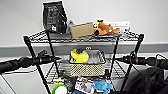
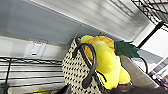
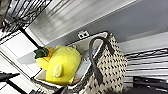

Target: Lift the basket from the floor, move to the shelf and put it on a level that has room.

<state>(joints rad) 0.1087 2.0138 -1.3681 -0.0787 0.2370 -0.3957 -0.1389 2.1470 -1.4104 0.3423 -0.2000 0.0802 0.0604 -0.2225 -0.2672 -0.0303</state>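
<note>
1. I see the shelf (image 1: 82,40) taking up the centre of the head view, a black wire rack against a pale wall.
2. Its top tier carries a black bag (image 1: 54,17) at 11 o'clock, a brown cardboard box (image 1: 82,30) at 12 o'clock and an orange plush toy (image 1: 105,28) at 1 o'clock.
3. I locate the basket (image 1: 87,65) resting on the level (image 1: 117,68), the second wire tier from the top, at the middle of the head view. It sits upright, with a dark loop handle (image 2: 90,62) at each end.
4. A yellow plush toy (image 1: 79,56) lies inside the basket, toward its 9 o'clock end.
5. The left gripper (image 1: 56,59) points at the basket from 9 o'clock; the right gripper (image 1: 120,59) points at it from 3 o'clock. Both appear just beside its ends. Both grippers' fingers are spread.
6. Small items, including a blue plush toy (image 1: 102,86), lie on the tier below, at 6 o'clock.
</note>
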